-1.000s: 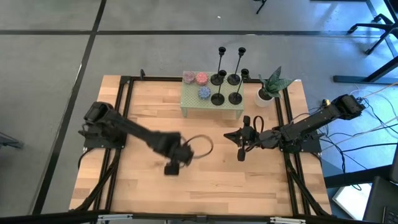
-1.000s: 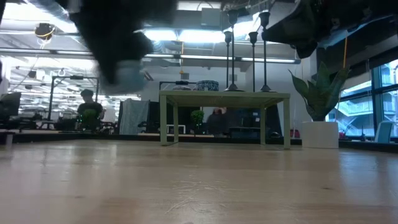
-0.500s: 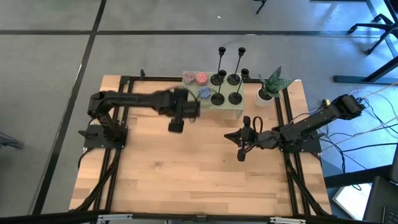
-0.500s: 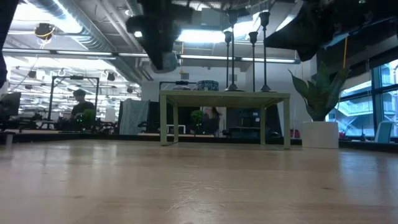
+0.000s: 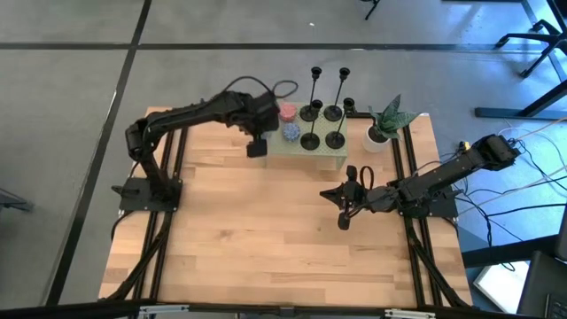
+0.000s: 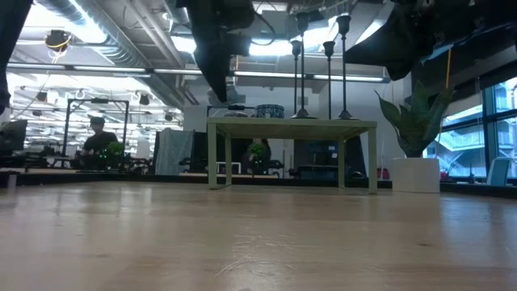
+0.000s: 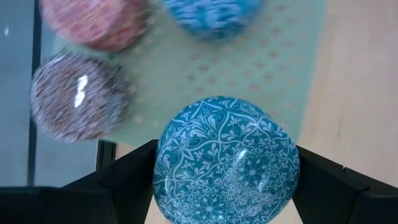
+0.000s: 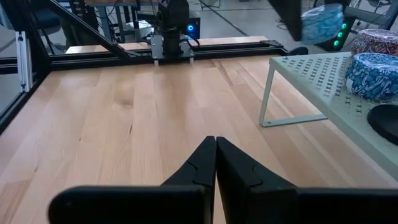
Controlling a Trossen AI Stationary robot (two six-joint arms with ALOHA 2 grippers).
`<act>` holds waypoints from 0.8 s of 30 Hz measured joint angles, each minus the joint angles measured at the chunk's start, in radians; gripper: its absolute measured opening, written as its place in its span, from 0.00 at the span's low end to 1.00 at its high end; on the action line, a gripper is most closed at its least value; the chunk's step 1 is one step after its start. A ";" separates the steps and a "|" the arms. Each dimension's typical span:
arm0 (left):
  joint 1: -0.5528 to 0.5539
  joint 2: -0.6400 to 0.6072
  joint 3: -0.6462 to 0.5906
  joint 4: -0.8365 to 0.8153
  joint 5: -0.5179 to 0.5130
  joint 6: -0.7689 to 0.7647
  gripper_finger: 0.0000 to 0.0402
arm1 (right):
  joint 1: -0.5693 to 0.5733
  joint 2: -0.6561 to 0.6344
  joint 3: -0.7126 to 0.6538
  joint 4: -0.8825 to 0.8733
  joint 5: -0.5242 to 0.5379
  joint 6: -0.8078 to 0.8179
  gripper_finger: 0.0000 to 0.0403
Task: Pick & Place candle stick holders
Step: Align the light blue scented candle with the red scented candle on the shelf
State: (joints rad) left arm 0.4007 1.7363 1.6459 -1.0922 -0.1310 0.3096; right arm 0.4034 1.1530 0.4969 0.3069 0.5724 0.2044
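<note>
- High view: left gripper (image 5: pixel 257 147) hangs over the green stand's (image 5: pixel 328 158) left end; four holders (image 5: pixel 322 125) stand at its right.
- Left wrist view: fingers (image 7: pixel 124 180) clamp a teal patterned disc (image 7: pixel 227 162).
- Right wrist view: right gripper (image 8: pixel 215 163) closed, empty, above the table (image 8: pixel 124 118).

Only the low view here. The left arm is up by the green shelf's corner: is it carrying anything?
Observer: Yes. The left gripper is shut on a teal disc.
Operator: What lies below it?
Observer: Three more discs on the shelf.
Operator: How are the holders laid out?
Observer: Four holders stand in a square at the shelf's right end.
Operator: And the right gripper?
Observer: The right gripper is shut, empty, high over the table.
</note>
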 joint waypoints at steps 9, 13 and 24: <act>0.036 0.048 0.000 0.029 0.005 -0.105 0.75 | 0.000 0.000 0.000 0.001 0.000 -0.002 0.04; 0.021 0.072 -0.001 0.032 -0.003 -0.086 0.75 | 0.000 0.000 0.000 0.000 0.000 -0.002 0.04; 0.010 0.079 -0.001 0.050 -0.003 -0.051 0.78 | 0.000 0.000 0.000 -0.004 0.003 0.000 0.04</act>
State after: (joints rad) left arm 0.4110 1.8153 1.6451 -1.0424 -0.1341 0.2584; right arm 0.4034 1.1530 0.4969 0.3028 0.5755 0.2041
